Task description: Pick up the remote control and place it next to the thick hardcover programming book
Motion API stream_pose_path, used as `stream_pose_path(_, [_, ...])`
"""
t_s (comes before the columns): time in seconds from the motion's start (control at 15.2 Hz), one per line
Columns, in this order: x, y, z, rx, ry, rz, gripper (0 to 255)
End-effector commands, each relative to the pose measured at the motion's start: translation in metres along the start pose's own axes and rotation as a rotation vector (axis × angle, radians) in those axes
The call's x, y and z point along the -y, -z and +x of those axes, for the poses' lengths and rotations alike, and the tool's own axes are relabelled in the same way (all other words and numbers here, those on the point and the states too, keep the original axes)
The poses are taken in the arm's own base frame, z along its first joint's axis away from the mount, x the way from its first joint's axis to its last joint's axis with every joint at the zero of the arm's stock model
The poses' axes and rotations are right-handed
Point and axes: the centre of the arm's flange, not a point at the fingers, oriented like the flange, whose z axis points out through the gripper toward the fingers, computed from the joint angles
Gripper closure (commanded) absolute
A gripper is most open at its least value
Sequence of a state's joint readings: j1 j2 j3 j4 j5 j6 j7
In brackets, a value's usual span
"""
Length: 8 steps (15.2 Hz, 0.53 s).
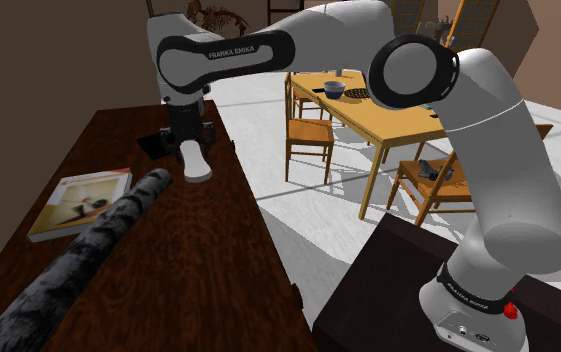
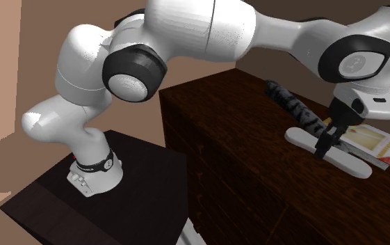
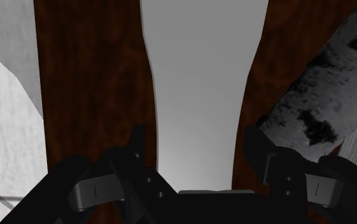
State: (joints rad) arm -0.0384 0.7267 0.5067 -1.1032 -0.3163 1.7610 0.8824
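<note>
Fingers (image 3: 137, 149) first, since they sit closest to my wrist camera. They stand wide apart, one on each side of the remote (image 3: 196, 70). I see neither one pressing it, so nothing is held. My gripper (image 3: 195, 137) hangs low over the remote, pointing down at it.

By size from here. The arm (image 1: 268, 45) reaches from its stand (image 1: 408, 290) out over the remote. The dark wood table (image 1: 168, 270) carries the remote flat, with one table edge near it. A long mottled grey roll (image 1: 83, 250) lies beside the remote, one end close to it. The book (image 1: 80, 202) lies face up beyond that roll end from the remote, near it but apart. The remote itself is plain white.

My next move turns on this: the remote lies directly between the fingers. Its long axis runs straight away from the gripper and crosses the line from finger to finger, so they would close on its narrow width. I judge closing to be the step in hand, followed by a lift and a short carry to the book. The roll end lies close to that path, so I would lift clear of it.

One container: a bowl (image 1: 334, 89) on the dining table (image 1: 398, 125), well away from the remote. I cannot tell what is in it.
</note>
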Motion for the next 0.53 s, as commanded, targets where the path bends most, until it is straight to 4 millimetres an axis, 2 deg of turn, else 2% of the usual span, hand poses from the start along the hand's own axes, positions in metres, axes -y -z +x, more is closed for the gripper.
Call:
stream_pose_path(0.0, [0.000, -0.009, 0.001, -0.001, 0.000, 0.000, 255])
stream_pose_path(0.46, [0.000, -0.046, 0.002, -0.001, 0.000, 0.000, 255])
